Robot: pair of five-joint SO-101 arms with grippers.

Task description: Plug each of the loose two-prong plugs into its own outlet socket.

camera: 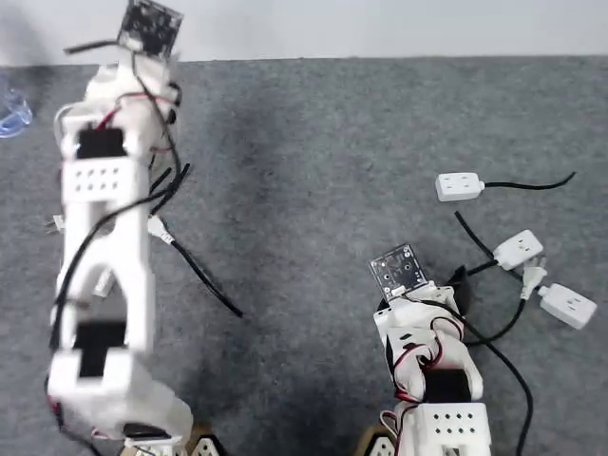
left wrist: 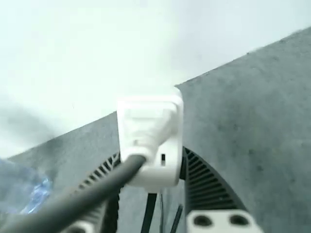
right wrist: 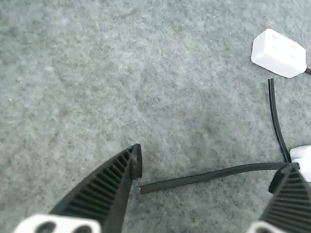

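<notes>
Here the left arm (camera: 100,237), a white segmented body, runs up the left side of the high view to the far edge of the grey carpet-textured table surface (camera: 313,133). In its wrist view the left gripper (left wrist: 150,162) is clenched on a white rectangular plastic plug piece (left wrist: 150,131). Its black ribbed fingers (left wrist: 199,179) press on both flanks, and a dark grey cord (left wrist: 73,199) leaves the piece. I cannot tell whether this is a plug alone or a plug seated in a socket. It is held at the table's edge, with a pale background beyond.

Beside that arm, at the middle left of the high view, a small white plug (camera: 158,229) on a thin black cord (camera: 204,275) lies on the surface. A clear plastic item (camera: 11,109) sits at the upper left edge.

The right arm (camera: 432,380) stands at the bottom, right of centre. The right gripper (right wrist: 214,158) is released, its black fingers spread wide above the carpet, and a loose black cable end (right wrist: 204,175) lies on the surface between them.

On the right side of the high view lie three sockets — the upper white plastic outlet socket (camera: 458,186), the middle socket (camera: 518,250) and the lower socket (camera: 568,306). A white two-prong plug (camera: 534,275) lies unplugged between the latter two.
</notes>
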